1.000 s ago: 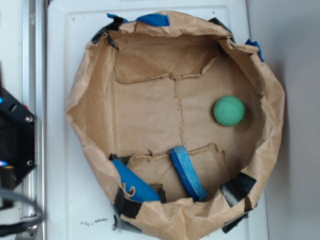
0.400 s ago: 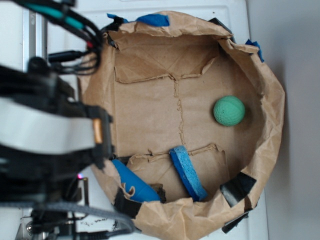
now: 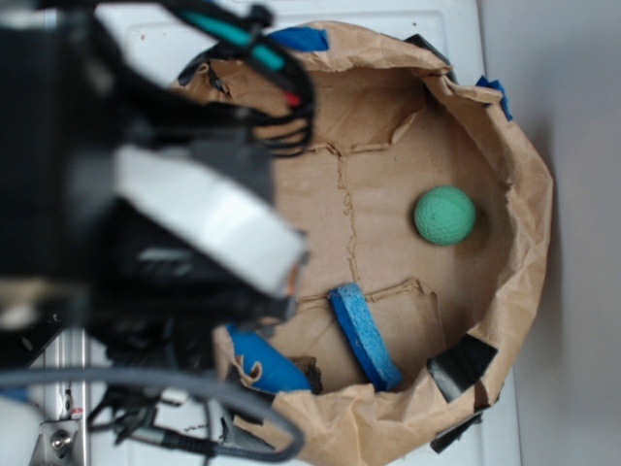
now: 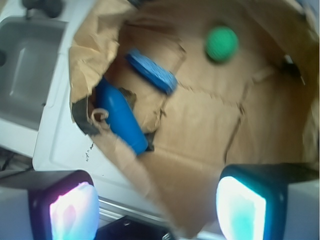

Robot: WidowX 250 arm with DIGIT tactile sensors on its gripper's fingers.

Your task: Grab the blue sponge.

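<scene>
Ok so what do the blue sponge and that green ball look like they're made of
The blue sponge looks like porous foam or scrubbing fibre: matte, rough and speckled, thin and slightly curved. The green ball looks like soft foam or rubber: matte, finely dimpled, no shine. Neither can be confirmed from looks alone.

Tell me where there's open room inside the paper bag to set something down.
The biggest bare patch is the brown floor left of the green ball and above the blue sponge. It is crowded along the lower edge, where the sponge lies near the glossy blue piece against the bag wall.
</scene>
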